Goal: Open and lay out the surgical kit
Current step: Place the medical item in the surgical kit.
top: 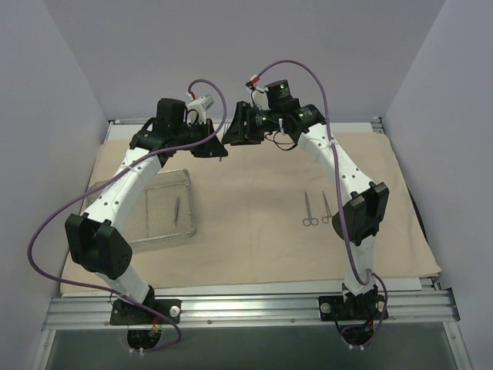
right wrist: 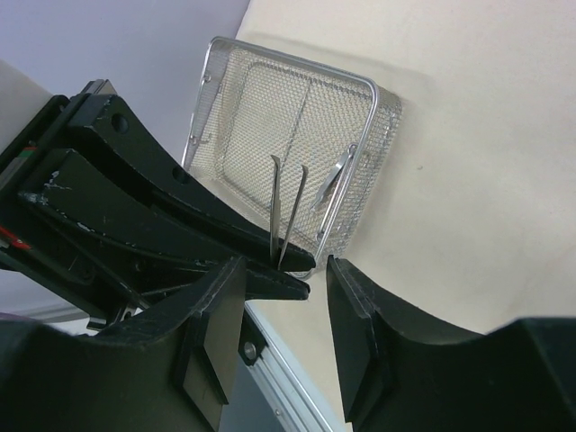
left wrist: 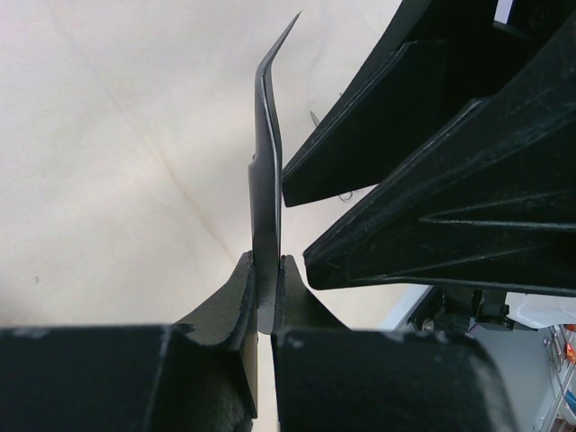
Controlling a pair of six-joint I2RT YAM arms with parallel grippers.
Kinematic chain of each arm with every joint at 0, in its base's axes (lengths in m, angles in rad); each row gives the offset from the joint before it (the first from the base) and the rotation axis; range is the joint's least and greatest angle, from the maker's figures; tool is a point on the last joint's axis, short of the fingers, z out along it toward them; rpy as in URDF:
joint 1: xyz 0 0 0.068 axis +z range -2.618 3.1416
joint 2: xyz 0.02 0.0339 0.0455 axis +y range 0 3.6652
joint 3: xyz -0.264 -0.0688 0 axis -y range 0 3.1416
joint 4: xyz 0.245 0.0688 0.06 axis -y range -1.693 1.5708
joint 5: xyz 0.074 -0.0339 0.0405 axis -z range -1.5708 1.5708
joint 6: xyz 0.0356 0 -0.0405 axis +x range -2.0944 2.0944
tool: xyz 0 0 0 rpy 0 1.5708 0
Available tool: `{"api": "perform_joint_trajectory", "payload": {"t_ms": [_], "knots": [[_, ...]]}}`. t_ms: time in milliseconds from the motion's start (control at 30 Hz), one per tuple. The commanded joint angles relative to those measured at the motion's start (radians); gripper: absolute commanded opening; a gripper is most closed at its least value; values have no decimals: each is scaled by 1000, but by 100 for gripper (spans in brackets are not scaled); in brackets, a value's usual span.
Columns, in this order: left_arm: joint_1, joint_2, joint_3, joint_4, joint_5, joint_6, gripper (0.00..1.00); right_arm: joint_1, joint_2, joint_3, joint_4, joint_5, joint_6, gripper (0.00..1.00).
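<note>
While the beige cloth wrap (top: 254, 247) lies spread across the table, the wire-mesh tray (top: 158, 216) sits at centre left of the frame. At upper centre, the left gripper (left wrist: 267, 270) pinches slim tweezers (left wrist: 266, 180), and the right gripper (right wrist: 283, 270) faces it with its fingers spread. Two ring-handled scissors (top: 310, 210) lie side by side on the cloth, right of centre.

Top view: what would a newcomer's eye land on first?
The two arms meeting over the table's far middle: the left claw is shut on thin tweezers, which show between the fingers of the open right claw. Next, the wire-mesh tray at left on the beige cloth, with one instrument inside, and two scissors laid side by side at right.
</note>
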Motion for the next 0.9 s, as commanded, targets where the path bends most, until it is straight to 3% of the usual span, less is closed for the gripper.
{"api": "perform_joint_trajectory", "payload": {"t_ms": [0, 867], "knots": [[6, -4, 28, 20, 3, -1, 2, -2, -43, 29, 10, -26, -10, 41], [-29, 2, 35, 34, 27, -8, 2, -2, 17, 49, 49, -32, 19, 28]]}}
